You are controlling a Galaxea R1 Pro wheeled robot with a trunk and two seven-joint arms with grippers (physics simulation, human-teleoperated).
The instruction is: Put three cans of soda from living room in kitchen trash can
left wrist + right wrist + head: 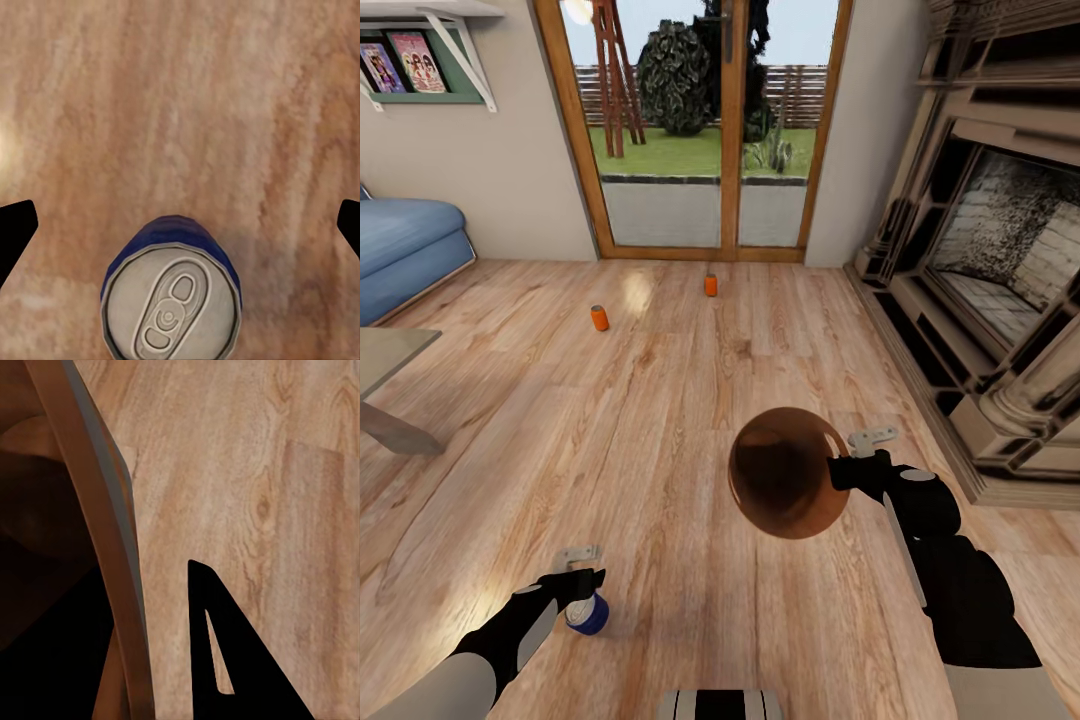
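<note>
The blue soda can (589, 612) stands upright on the wood floor (660, 440) under your left gripper (584, 590), whose fingers are spread wide either side of it, not touching. Your right gripper (844, 470) is clamped on the trash can (788, 472) rim, holding it above the floor. Two orange cans (599, 318) (711, 285) stand near the glass doors (700, 125).

I'm looking across a light wood plank floor (660, 430) toward wood-framed glass doors (695, 130) onto a sunlit garden with a fence. A blue sofa (405, 250) sits at left beneath a wall shelf (430, 50); a carved stone fireplace (990, 250) fills the right wall. Walls are plain beige.
</note>
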